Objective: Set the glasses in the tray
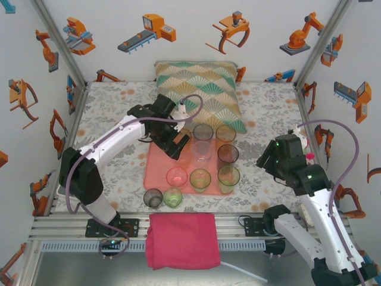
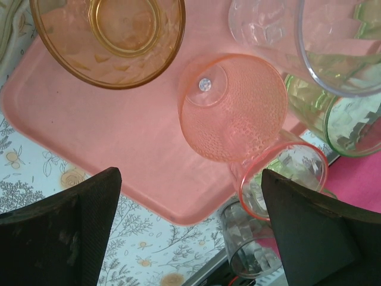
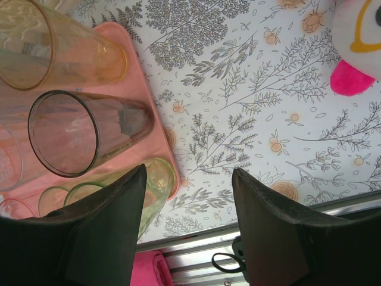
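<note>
We see glossy, see-through glasses point(image 1: 200, 179), one pink tumbler point(image 2: 238, 107) finely pebbled, on a smooth matt salmon plastic tray point(image 2: 107, 137) over a flat floral-printed table cover point(image 1: 268, 107), with a soft magenta folded cloth point(image 1: 181, 238) and ribbed bare-metal rails point(image 1: 59, 225) along the frame's bottom edge.

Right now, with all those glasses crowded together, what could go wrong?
The open left gripper hangs right by the pink glass on the crowded tray; moving away, it might knock it over. The grey glass stands off the tray near the table's front edge; a clumsy grab could push it off.
</note>
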